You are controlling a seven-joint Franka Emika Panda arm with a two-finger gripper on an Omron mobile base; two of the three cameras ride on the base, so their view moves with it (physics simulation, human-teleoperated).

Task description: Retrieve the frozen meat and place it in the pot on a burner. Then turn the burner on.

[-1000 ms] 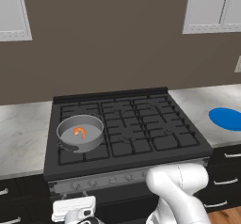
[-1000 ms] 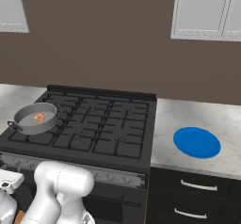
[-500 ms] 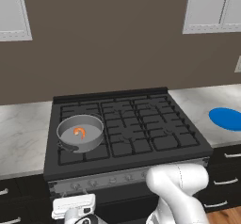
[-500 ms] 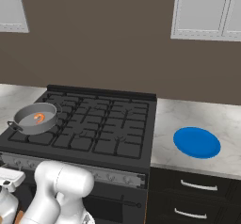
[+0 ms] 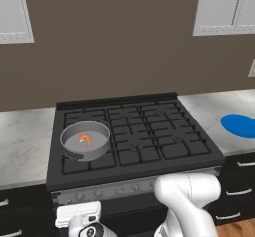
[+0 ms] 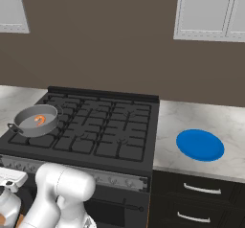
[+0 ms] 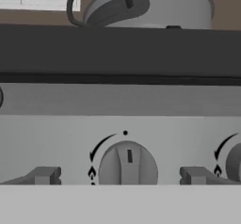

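We see the frozen meat lying inside the pot, an orange curl on the grey bottom; the right base view shows it too, with the pot and its short dark handle pointing toward the front of the range. The pot sits on the front left burner of the black range.

From the hand view we get what the base cameras cannot give: the pot seen from below its rim, handle loop toward us, above the range's dark front edge, and under that the grey control panel with a knob directly below the pot, its pointer upright. Our tool faces this knob with a dark fingertip on each side and well apart from it, so it is spread wide and grips nothing.

Right of the range, the base views show a blue plate on the marble surface.
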